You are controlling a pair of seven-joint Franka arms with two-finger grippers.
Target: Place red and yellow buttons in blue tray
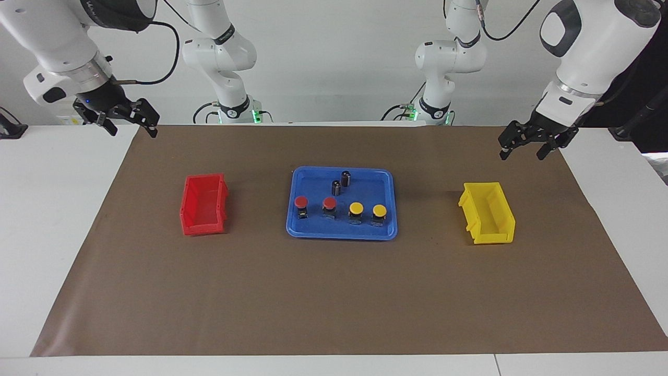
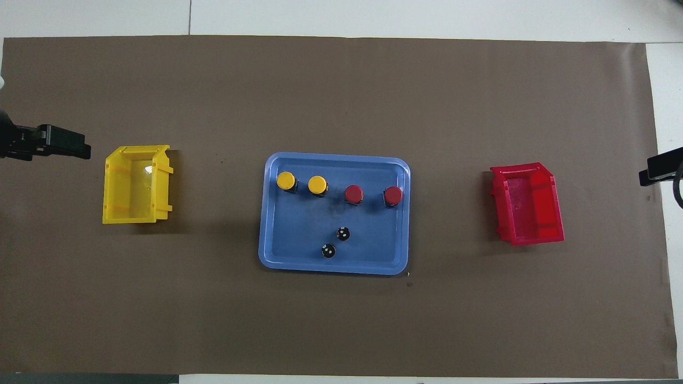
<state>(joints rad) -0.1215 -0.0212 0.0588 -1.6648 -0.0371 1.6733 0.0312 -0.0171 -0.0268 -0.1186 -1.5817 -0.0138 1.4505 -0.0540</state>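
Inside the blue tray (image 1: pixel 342 233), well apart from either set of fingers: two red buttons (image 1: pixel 315 202) and two yellow buttons (image 1: pixel 367 209) in a row, beside two dark cylinders (image 1: pixel 341 182). Raised over the brown mat's (image 1: pixel 334 292) ends, empty and spread: left gripper (image 1: pixel 529 144) near the yellow bin (image 1: pixel 488 213), right gripper (image 1: pixel 128 123) toward the red bin (image 1: pixel 204 204).

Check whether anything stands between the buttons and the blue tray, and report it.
Nothing visible does: both red buttons and both yellow buttons already stand in the blue tray, in a row, with two dark cylinders nearer the robots.
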